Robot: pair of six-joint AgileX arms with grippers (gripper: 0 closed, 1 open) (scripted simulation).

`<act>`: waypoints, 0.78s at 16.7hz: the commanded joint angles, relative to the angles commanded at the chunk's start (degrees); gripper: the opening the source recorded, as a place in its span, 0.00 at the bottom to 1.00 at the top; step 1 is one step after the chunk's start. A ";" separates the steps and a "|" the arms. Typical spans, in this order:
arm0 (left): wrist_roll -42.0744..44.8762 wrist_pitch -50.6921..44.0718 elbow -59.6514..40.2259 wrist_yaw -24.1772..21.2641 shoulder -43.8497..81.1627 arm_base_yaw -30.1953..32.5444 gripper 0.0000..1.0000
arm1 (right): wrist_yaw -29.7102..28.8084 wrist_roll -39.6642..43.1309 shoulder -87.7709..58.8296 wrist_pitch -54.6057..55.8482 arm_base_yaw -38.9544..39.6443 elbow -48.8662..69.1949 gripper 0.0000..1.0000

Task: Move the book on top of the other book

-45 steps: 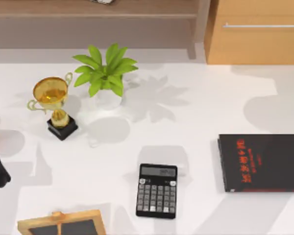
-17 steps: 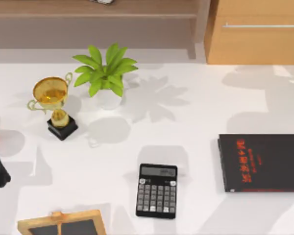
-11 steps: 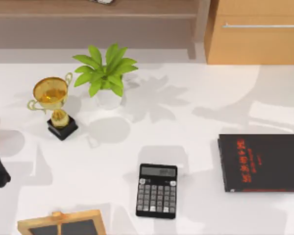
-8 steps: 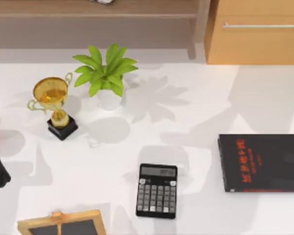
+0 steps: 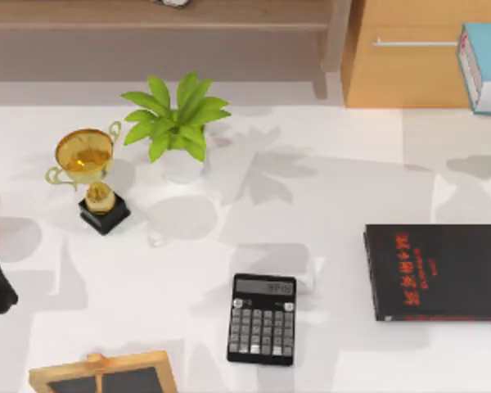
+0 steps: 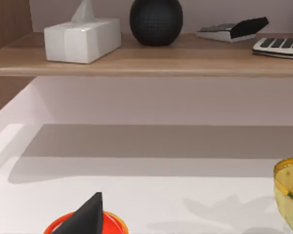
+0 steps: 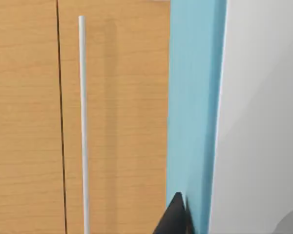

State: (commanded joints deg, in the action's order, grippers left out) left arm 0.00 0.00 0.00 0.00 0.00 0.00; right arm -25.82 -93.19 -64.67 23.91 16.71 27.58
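Teal-blue book [image 5: 484, 65] is held up in the air by my right gripper at the far right edge, in front of the wooden cabinet [image 5: 409, 57] and well apart from the black book [image 5: 436, 272] lying flat on the table [image 5: 327, 188] at the near right. A dark fingertip [image 7: 175, 217] touches its cover.

Teal-blue book [image 5: 487, 65]; black book [image 5: 438, 272] with red lettering.
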 joint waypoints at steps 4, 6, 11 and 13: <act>0.00 0.00 0.00 0.00 0.00 0.00 1.00 | -6.30 -14.06 0.93 -5.20 16.71 -10.22 0.00; 0.00 0.00 0.00 0.00 0.00 0.00 1.00 | -8.77 -18.76 1.10 -7.71 21.83 -14.28 0.00; 0.00 0.00 0.00 0.00 0.00 0.00 1.00 | -10.75 -21.74 1.51 -9.79 25.00 -17.20 0.00; 0.00 0.00 0.00 0.00 0.00 0.00 1.00 | -10.66 -21.74 1.32 -9.66 24.78 -16.99 0.00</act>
State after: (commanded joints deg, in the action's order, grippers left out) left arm 0.00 0.00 0.00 0.00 0.00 0.00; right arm -36.48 -114.93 -63.35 14.25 41.48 10.59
